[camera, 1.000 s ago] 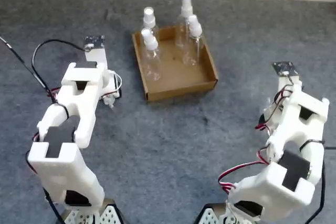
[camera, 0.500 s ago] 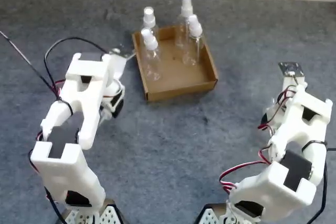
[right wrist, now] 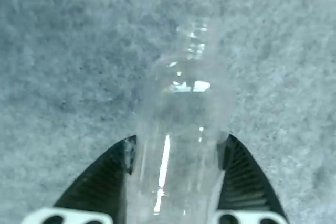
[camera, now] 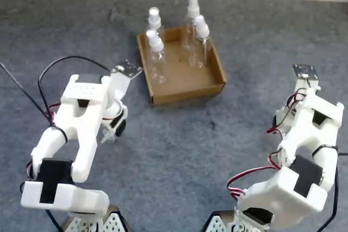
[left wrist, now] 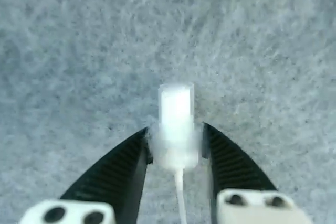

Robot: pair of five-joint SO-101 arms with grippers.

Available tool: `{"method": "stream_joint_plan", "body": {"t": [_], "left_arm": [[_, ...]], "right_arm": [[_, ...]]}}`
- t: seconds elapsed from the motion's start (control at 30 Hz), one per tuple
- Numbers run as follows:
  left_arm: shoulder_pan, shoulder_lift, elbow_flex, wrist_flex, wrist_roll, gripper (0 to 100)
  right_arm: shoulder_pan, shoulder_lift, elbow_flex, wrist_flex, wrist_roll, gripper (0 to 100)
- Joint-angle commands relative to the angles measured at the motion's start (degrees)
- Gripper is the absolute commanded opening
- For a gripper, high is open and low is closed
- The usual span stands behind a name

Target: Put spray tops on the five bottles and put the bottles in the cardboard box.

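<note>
Four bottles (camera: 157, 61) capped, one open.
They stand upright at the cardboard box (camera: 185, 82); the right claw (right wrist: 178, 141) holds the uncapped bottle (right wrist: 181, 119), the left claw (left wrist: 176, 132) a white spray top (left wrist: 176, 114).

Soft, even overhead light, bright without harshness; only a faint shadow edges the cardboard box (camera: 186, 92) on the desk (camera: 179, 156). White glints streak the clear bottle (right wrist: 181, 124).

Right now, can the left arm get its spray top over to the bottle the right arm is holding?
Probably yes: only bare carpet lies between the left pincer and the right pincer, whose bottle is uncapped. Both may need to lean in.
</note>
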Motion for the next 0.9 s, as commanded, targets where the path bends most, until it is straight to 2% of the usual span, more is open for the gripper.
{"method": "stream_joint_plan", "body": {"t": [0.0,0.2,0.37,0.57,0.63,0.77,0.87], "left_arm": [[0.66,-3.12,0.22,-1.93,-0.35,17],[0.92,-2.68,-3.56,-2.11,1.05,17],[0.75,-2.59,-0.04,-2.81,1.67,17],[0.92,-2.51,9.27,-13.27,-0.35,17],[0.66,-2.59,10.42,-14.51,-0.35,14],[0.66,-3.12,10.33,-14.51,-0.26,2],[0.75,-3.65,8.48,-14.33,-0.26,1]], "right_arm": [[-0.92,-0.40,-2.68,-0.40,-0.70,15.1],[-0.66,-0.84,-3.03,1.63,-0.70,15.3],[-0.92,-0.84,-3.21,4.35,-0.44,15.3],[-0.84,-0.57,-2.86,4.62,3.87,15.3],[-0.75,-0.66,-3.03,4.62,3.96,15.3],[-0.75,-0.84,-3.12,4.62,3.96,15.3],[-0.75,-0.84,-3.12,4.62,3.96,15.3]]}}
